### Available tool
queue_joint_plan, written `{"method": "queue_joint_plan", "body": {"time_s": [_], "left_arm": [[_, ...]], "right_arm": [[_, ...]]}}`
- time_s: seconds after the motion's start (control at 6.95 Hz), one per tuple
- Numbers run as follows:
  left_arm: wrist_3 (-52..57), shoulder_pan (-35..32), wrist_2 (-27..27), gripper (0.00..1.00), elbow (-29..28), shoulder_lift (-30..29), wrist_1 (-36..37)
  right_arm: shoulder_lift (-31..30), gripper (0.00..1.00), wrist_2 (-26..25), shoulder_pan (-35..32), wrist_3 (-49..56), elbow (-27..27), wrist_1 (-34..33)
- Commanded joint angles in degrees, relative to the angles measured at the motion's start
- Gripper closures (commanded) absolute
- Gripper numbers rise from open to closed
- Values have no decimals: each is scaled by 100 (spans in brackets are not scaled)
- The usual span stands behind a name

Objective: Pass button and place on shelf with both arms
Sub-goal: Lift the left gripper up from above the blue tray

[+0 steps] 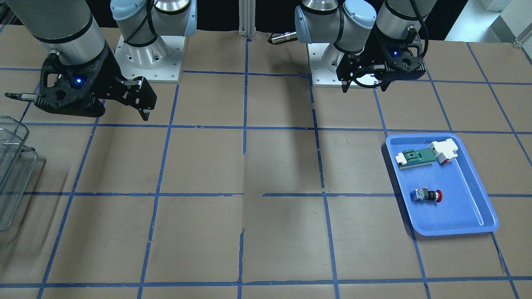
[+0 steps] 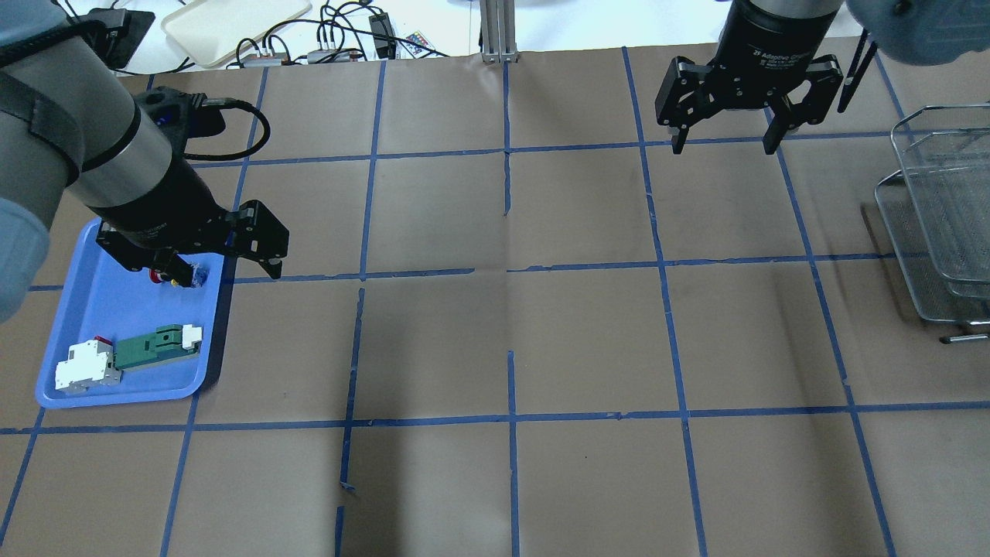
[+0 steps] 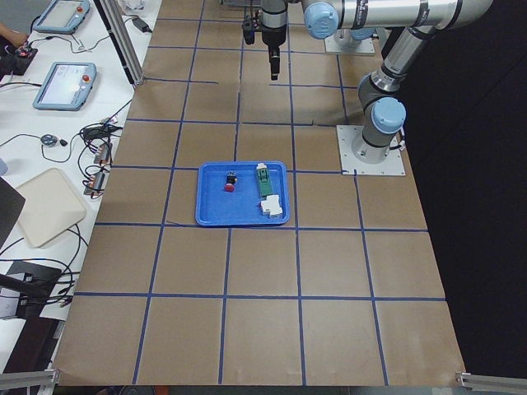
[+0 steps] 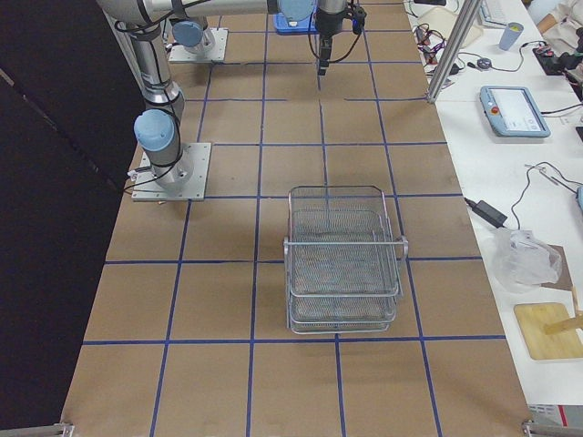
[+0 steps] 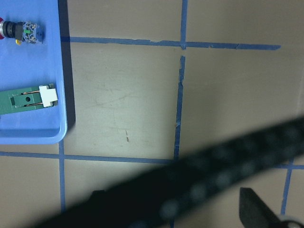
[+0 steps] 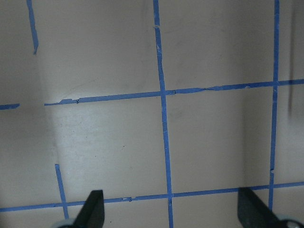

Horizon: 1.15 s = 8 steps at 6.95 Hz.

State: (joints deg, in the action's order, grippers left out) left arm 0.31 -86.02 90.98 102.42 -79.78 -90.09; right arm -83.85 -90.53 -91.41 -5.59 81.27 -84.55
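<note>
Overhead exterior says you're at step one, the pick. The button (image 1: 426, 195) lies on its side in the blue tray (image 1: 478, 207), untouched. The left gripper (image 1: 365, 85) hangs clear of it, jaws spread, empty. The right gripper (image 2: 723, 143) is also spread and empty, near the shelf (image 2: 943, 209). Next, likely: bring the left down, straddle the button, close.

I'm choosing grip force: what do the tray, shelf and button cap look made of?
The tray: probably plastic, uniform blue with soft sheen and moulded rounded rim. The shelf: metal, silvery see-through wire mesh on thin rods. The button cap: likely red plastic, too small to be sure.
</note>
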Motion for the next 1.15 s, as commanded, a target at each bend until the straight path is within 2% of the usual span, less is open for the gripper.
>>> {"method": "queue_joint_plan", "body": {"time_s": [0.0, 0.29, 0.43, 0.86, 1.01], "left_arm": [[-13, -3, 33, 0, -3, -37, 1], [-4, 32, 51, 0, -30, -125, 27], [-143, 285, 43, 0, -3, -143, 71], [-146, 1925, 16, 0, -39, -432, 482], [-249, 2635, -1, 0, 14, -755, 1067]], "right_arm": [[0, 0, 0, 0, 5, 3, 0], [-9, 0, 9, 0, 5, 3, 0], [-9, 0, 9, 0, 5, 3, 0], [0, 0, 9, 0, 5, 3, 9], [0, 0, 9, 0, 5, 3, 0]]}}
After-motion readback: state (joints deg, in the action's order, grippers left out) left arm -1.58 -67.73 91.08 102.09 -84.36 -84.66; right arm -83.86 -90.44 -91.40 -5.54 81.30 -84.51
